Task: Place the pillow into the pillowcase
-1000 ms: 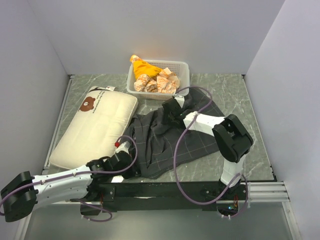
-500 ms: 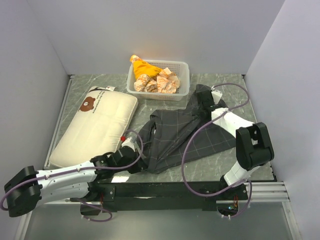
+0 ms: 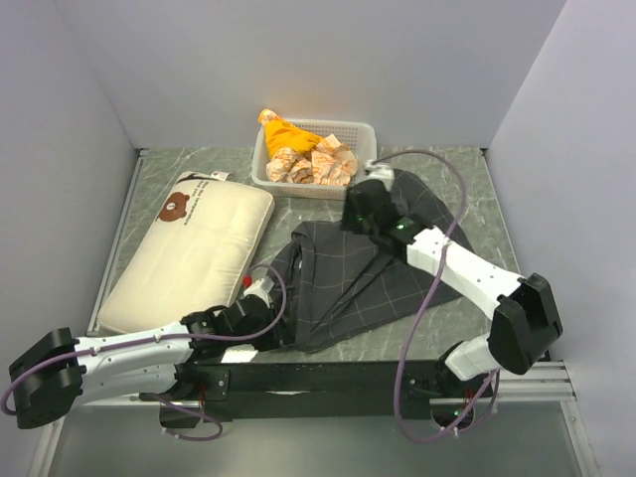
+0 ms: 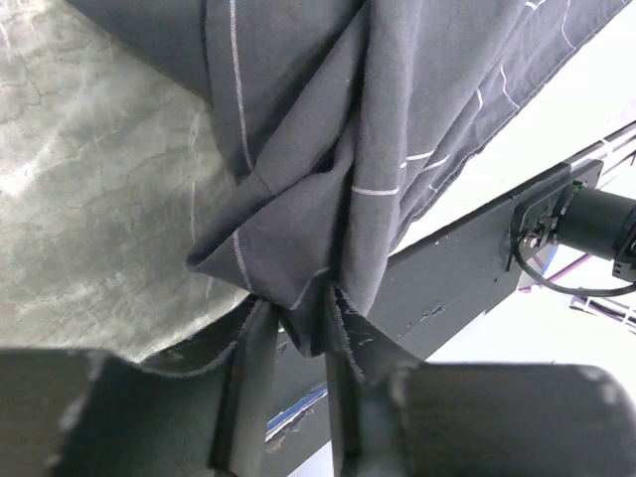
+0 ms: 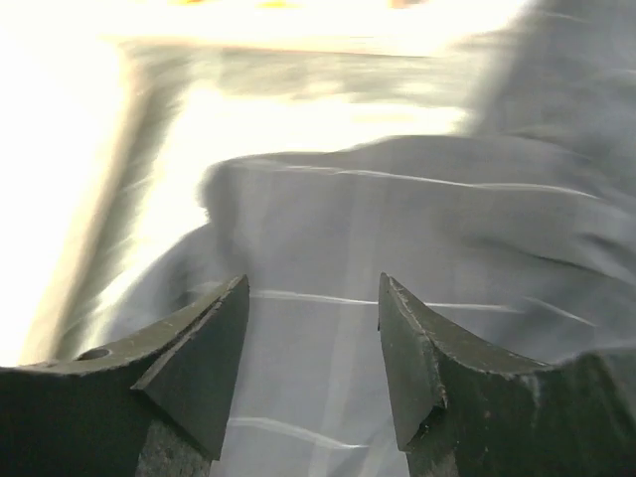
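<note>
Left end effector (image 4: pixel 296 373) low at the near edge of the table (image 3: pixel 467 189), black front rail (image 3: pixel 328 376) just behind and below it, little room on that side. Slightly open and opening around the near corner of the pillowcase (image 3: pixel 343 283): a gathered fold loose between both fingers (image 4: pixel 248 397), creases fanning away from the fingers. Rest of the pillowcase spread ahead and to the right of it, rumpled on the table. Pillow (image 3: pixel 189 258) ahead and to the left, near, lying flat and wholly outside the pillowcase, its long side close along the table's edge by the left wall (image 3: pixel 60 199).

Right end effector (image 5: pixel 313 333) over the far end of the pillowcase, released, fingers wide apart with nothing between them, only checked cloth below; contact with the cloth not clear through the blur. White basket (image 3: pixel 283 185) of orange-and-white cloth bundles (image 3: pixel 313 164) near, just ahead and to the left of it. Pillowcase to its right, then bare table as far as the right wall (image 3: pixel 566 199).

Bear face (image 3: pixel 175 208) and white tag (image 3: pixel 219 177) at the pillow's far end; small print beside the face too small to read
</note>
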